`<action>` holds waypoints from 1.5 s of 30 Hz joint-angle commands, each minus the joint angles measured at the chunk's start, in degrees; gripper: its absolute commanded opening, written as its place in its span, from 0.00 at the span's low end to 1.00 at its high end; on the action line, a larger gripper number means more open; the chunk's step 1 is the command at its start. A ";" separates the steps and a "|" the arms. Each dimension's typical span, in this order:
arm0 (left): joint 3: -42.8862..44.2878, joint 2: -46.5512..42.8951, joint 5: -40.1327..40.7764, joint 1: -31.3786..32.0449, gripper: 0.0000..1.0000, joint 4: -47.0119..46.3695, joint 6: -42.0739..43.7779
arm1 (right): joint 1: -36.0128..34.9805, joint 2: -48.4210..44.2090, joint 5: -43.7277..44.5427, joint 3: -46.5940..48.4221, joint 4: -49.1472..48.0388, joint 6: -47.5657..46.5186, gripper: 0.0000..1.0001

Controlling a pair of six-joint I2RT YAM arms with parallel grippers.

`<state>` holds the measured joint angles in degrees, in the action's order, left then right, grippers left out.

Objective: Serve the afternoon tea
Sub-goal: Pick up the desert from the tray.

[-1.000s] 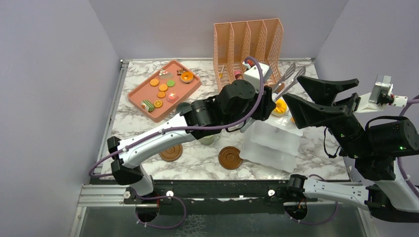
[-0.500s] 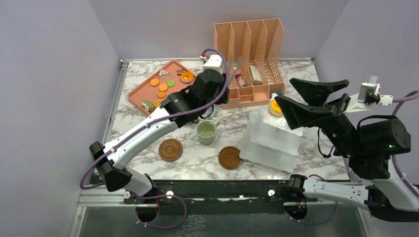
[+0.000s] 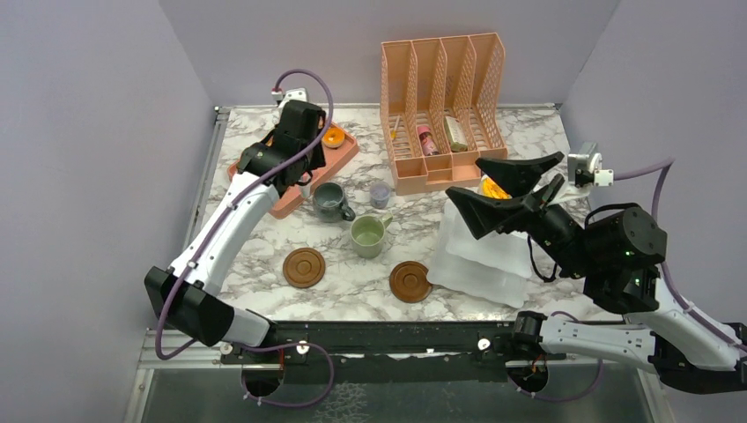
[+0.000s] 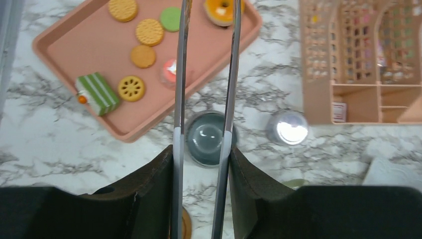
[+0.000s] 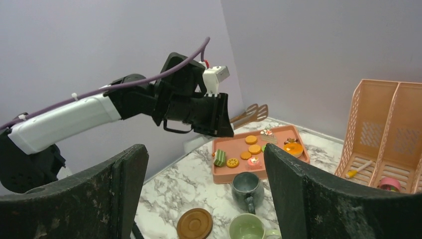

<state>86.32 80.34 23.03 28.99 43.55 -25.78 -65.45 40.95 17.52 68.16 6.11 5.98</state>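
From above, the grey-blue mug (image 3: 329, 201) and pale green mug (image 3: 366, 235) stand on the counter (image 3: 528, 132) beside the brown coasters (image 3: 304, 266), not on them. The right gripper (image 3: 467, 179) hangs splayed and empty.

The left wrist view shows the left gripper (image 4: 201, 159) holding metal tongs (image 4: 180, 74) over the tray (image 4: 74, 50) of toy cookies (image 4: 149, 32), likely too small for bare fingers.

Only the right wrist view shows the tongs' tips raised off the tray.

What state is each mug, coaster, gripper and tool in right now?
grey-blue mug: upright, empty, not on a coaster.
pale green mug: upright, empty, not on a coaster.
brown coasters: flat, nothing on them.
tongs: held in the left gripper, arms apart.
left gripper: partly open, holding the tongs.
right gripper: open, empty.
pink tray: loaded with toy cookies.
lilac cup: upright.
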 commanded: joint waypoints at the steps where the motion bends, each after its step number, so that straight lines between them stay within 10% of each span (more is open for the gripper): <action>1: -0.48 1.23 -4.28 -6.67 0.41 3.27 4.28 | 0.06 0.31 -0.69 -1.38 -1.06 0.57 0.92; 21: -4.49 4.80 -13.34 -26.16 0.43 4.71 5.21 | 0.06 1.60 -0.87 -5.06 -4.55 -2.01 0.93; 45: -14.15 0.27 -14.68 -29.86 0.46 6.86 5.83 | 0.06 2.18 -1.47 -5.04 -5.44 -2.96 0.94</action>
<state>73.25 82.50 9.82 0.45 51.53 -20.27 -65.45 43.40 17.04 63.24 2.61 3.86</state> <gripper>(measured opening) 0.462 0.936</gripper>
